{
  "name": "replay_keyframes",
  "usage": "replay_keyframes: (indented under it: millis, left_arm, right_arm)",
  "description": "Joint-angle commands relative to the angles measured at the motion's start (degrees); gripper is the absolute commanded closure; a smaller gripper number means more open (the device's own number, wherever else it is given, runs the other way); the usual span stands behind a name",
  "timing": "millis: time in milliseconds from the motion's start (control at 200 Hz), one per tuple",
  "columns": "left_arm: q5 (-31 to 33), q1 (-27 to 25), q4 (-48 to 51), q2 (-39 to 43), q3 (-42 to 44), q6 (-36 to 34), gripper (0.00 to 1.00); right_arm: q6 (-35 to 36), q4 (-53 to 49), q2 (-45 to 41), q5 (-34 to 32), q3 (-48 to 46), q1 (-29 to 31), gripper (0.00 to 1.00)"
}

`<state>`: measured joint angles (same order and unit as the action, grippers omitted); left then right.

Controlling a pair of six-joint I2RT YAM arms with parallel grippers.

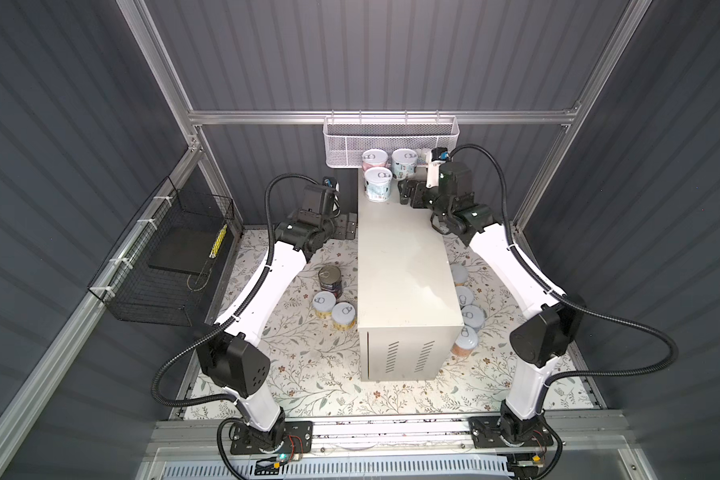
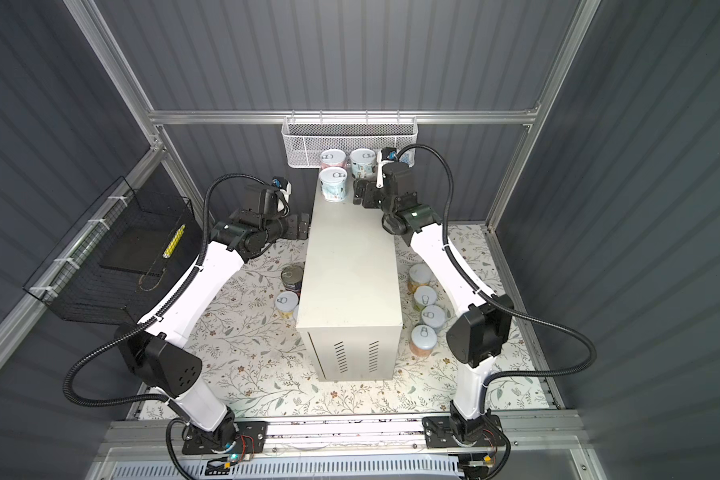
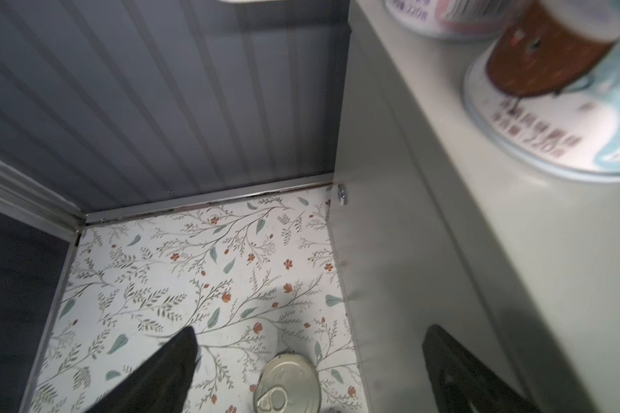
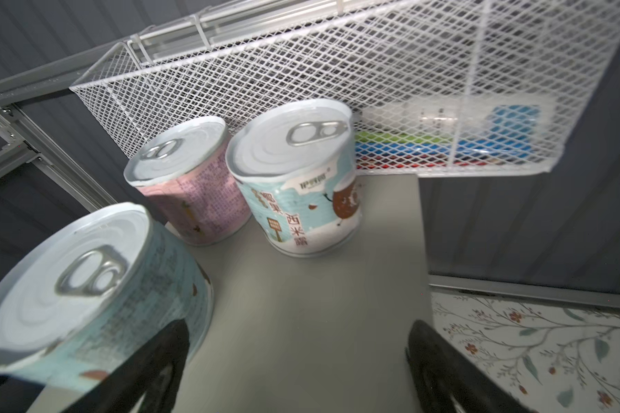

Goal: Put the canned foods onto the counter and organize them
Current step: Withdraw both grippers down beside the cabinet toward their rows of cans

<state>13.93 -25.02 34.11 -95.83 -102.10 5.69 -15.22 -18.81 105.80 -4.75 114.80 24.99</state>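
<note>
L jaws & R jaws both gape wide, empty. On surface point(image 4: 301, 304), far pale-blue can point(image 4: 298, 200) label reads 西米; logo too blurred. Pink can point(image 4: 194, 203): fine print, unreadable.

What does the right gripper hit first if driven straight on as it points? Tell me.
Probably the far teal can in front of the mesh basket: it lies on the midline of the open right gripper. The near teal can sits just outside one finger; depth is unclear.
</note>
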Motion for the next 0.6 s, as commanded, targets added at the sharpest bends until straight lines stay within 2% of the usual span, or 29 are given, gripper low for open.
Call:
replay_keyframes:
  millis: [0, 55, 115, 195, 295, 475, 595]
  left_arm:
    - [4.6, 0.5, -6.4, 7.0, 7.3, -1.8, 0.0]
    - [5.2, 0.7, -7.9, 10.0, 10.6, -0.6, 0.01]
    - [4.6, 0.8, -4.0, 11.5, 11.2, 0.9, 0.01]
    - [-0.7, 0.8, -1.8, 14.8, 16.2, 1.0, 0.0]
    - [-4.8, 0.7, -1.5, 20.1, 25.9, 4.9, 0.01]
    - [-7.7, 0.5, -1.3, 30.0, 39.8, 9.8, 0.01]
    - [-10.3, -0.9, 0.8, 31.7, 44.7, 12.6, 0.02]
  right_arm:
    - [2.3, -2.1, -10.6, -1.8, -2.7, -1.9, 0.03]
    - [2.7, -4.5, -15.3, -2.4, -5.3, -3.0, 0.02]
    - [2.0, -7.7, -20.8, -3.2, -9.0, -4.4, 0.01]
    - [1.1, -9.2, -29.4, -5.8, -16.9, -5.5, 0.01]
    - [-0.4, -10.1, -41.0, -9.3, -29.2, -5.5, 0.03]
    - [-8.4, -19.9, -56.5, -9.7, -43.6, -5.5, 0.05]
    - [-15.1, -21.0, -64.3, -8.1, -55.3, -5.5, 0.08]
